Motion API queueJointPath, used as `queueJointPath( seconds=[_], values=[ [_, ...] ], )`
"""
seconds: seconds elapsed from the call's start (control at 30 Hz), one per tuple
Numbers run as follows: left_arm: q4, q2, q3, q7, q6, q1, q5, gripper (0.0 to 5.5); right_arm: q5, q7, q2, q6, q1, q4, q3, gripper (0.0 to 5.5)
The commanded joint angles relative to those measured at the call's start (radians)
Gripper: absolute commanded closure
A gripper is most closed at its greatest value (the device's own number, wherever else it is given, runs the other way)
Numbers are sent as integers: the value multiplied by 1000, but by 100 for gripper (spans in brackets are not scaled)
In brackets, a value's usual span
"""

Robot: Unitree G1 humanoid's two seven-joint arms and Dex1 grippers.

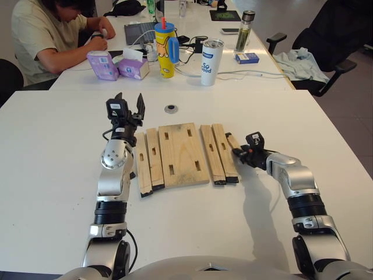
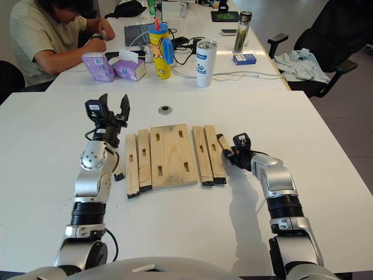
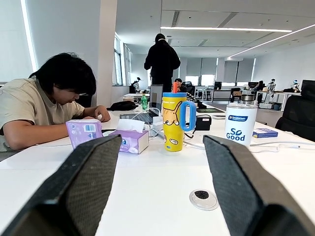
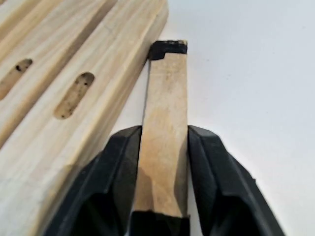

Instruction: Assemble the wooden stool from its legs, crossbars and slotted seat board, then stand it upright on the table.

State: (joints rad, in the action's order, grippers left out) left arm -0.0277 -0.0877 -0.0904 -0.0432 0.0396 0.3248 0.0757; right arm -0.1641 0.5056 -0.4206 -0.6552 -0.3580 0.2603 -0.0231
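The right gripper (image 4: 165,133) pinches a short wooden crossbar (image 4: 167,83) between its fingers, low over the white table (image 1: 52,151) and just beside the rightmost slotted leg (image 1: 225,153). The slotted seat board (image 1: 182,153) lies flat in the middle of the row of parts, with two planks on either side. The left gripper (image 1: 129,105) hovers near the far end of the leftmost slotted leg (image 1: 141,166), its fingers spread wide and holding nothing.

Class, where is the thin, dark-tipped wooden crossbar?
The thin wooden crossbar, in the right wrist view, sits clamped in the right gripper beside the rightmost slotted wooden leg.
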Motion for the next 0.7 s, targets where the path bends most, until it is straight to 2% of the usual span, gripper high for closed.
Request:
queueJointPath(
  seconds=[0.03, 0.13, 0.3, 0.43, 0.57, 0.7],
  values=[
    [89, -2, -29, 29, 51, -31, 10, 241, 30, 25, 5, -3, -24, 90, -47, 418],
    [94, -3, -44, 18, 92, -24, 38, 241, 21, -12, 22, 50, -44, 117, -10, 418],
    [83, -7, -88, -56, 211, 32, 185, 241, -63, -143, 100, 285, -95, 93, 177, 418],
    [48, -8, -110, -159, 277, 96, 324, 241, -87, -167, 141, 448, -102, 9, 221, 418],
    [64, -11, -115, -222, 388, 143, 448, 241, -134, -110, 176, 469, -77, -115, 185, 418],
    [78, 18, -141, -289, 554, 192, 673, 241, -185, 8, 193, 440, -26, -237, 90, 418]
  ],
)
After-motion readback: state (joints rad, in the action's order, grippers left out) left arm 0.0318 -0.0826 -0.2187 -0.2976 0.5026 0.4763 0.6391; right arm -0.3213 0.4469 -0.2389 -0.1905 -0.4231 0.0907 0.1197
